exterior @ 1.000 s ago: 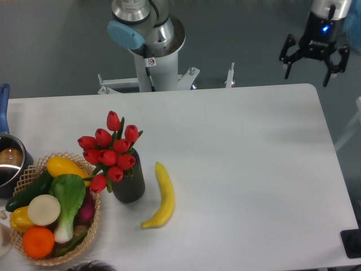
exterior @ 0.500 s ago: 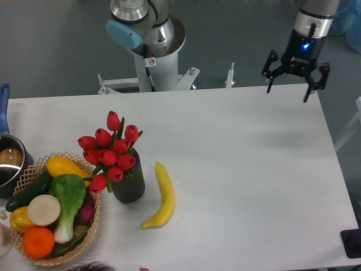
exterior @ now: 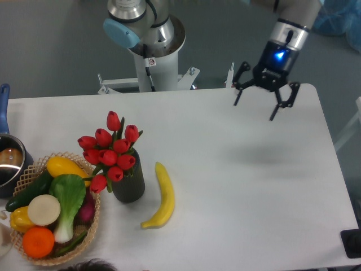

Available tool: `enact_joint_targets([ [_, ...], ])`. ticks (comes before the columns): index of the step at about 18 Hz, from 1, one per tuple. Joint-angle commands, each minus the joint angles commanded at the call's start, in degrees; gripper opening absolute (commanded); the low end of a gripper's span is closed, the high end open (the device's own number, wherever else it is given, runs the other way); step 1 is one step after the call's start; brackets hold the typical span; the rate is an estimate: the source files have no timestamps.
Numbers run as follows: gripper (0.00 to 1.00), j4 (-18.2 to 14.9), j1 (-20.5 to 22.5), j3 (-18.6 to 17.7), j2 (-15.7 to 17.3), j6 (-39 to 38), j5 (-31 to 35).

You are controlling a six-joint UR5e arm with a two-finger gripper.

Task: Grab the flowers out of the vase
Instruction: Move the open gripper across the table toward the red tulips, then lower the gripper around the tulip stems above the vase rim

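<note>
The flowers (exterior: 110, 149), a bunch of red tulip buds with green leaves, stand in the dark charcoal vase (exterior: 129, 184) at the left of the white table. My gripper (exterior: 255, 111) hangs open and empty above the table's back right part, far to the right of the flowers and well above the surface. Its fingers (exterior: 237, 99) are spread wide apart. The stems are hidden inside the vase.
A yellow banana (exterior: 161, 197) lies just right of the vase. A wicker basket (exterior: 95, 218) of vegetables and fruit sits to its left. A pot (exterior: 9, 161) with a blue handle is at the left edge. The arm's base (exterior: 152, 48) stands behind the table.
My gripper has moved left and forward from beyond the table's back right corner to over the table. It stays open. Nothing on the table has moved.
</note>
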Motion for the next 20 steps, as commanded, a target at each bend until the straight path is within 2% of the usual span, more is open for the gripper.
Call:
enact_joint_targets([
  [4,1.00,0.2,-5.8,-1.4,0.1,0.1,-2.0],
  [6,1.00,0.4,-7.1,-1.7,0.2,0.2,-4.9],
  [12,1.00,0.4,-10.8,-1.8,0.4,1.8,-5.5],
  [20,1.00,0.9,-14.2,-3.3,-0.8,8.7,-6.6],
])
